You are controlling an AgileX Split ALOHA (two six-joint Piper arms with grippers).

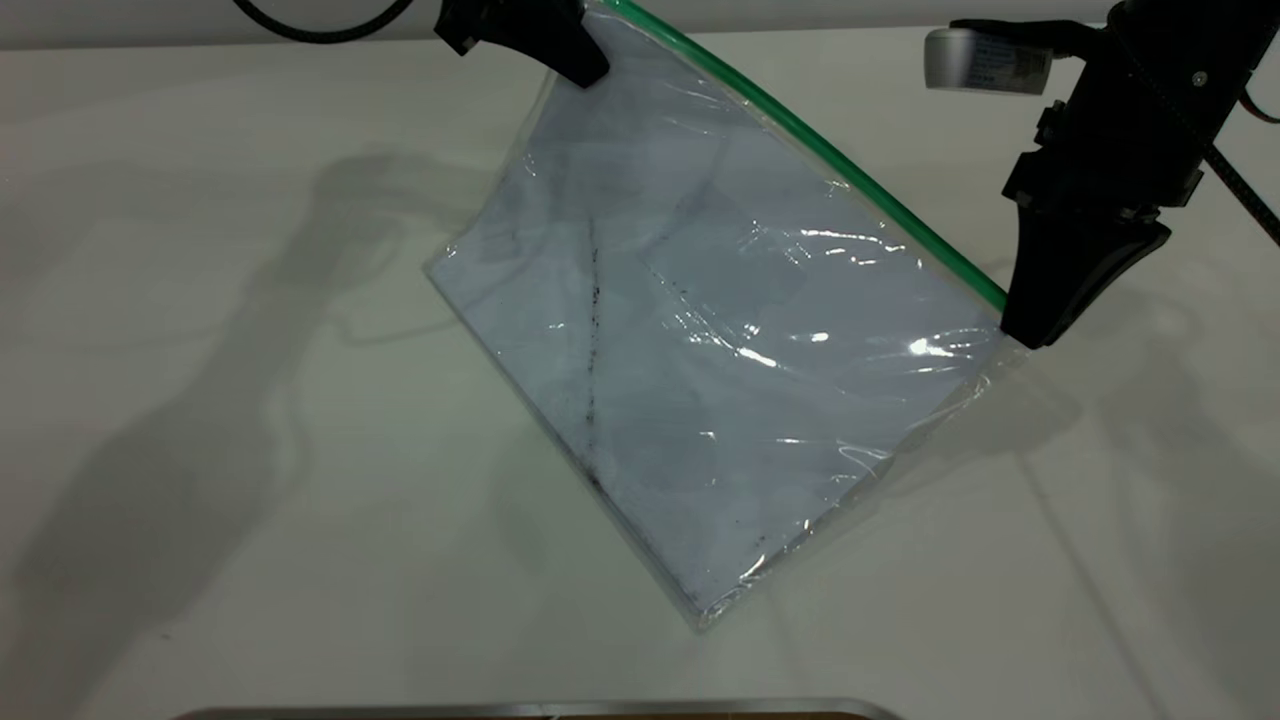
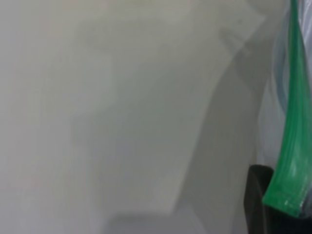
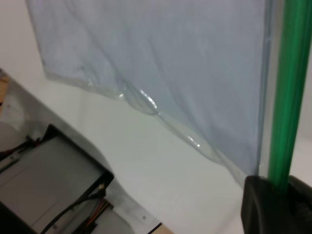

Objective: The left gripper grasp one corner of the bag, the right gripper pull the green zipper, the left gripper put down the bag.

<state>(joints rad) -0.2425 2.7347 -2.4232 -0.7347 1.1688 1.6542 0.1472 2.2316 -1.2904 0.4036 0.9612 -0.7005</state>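
Note:
The bag point(image 1: 700, 340), a clear pouch with a white sheet and a dark smudge line, hangs tilted above the table, its lowest corner near the front. The green zipper point(image 1: 830, 160) runs along its upper edge. My left gripper point(image 1: 585, 72) is shut on the bag's top corner at the picture's upper edge; in the left wrist view the green strip end point(image 2: 287, 190) lies against one black finger point(image 2: 258, 195). My right gripper point(image 1: 1030, 335) is shut on the zipper at the bag's right corner; the right wrist view shows the green strip point(image 3: 290, 97) entering its jaws.
The white table point(image 1: 250, 400) lies under the bag, with the arms' shadows at left and right. A metal-edged frame point(image 1: 540, 710) runs along the front edge. The right wrist view shows the table edge and equipment with cables point(image 3: 58, 195) beyond it.

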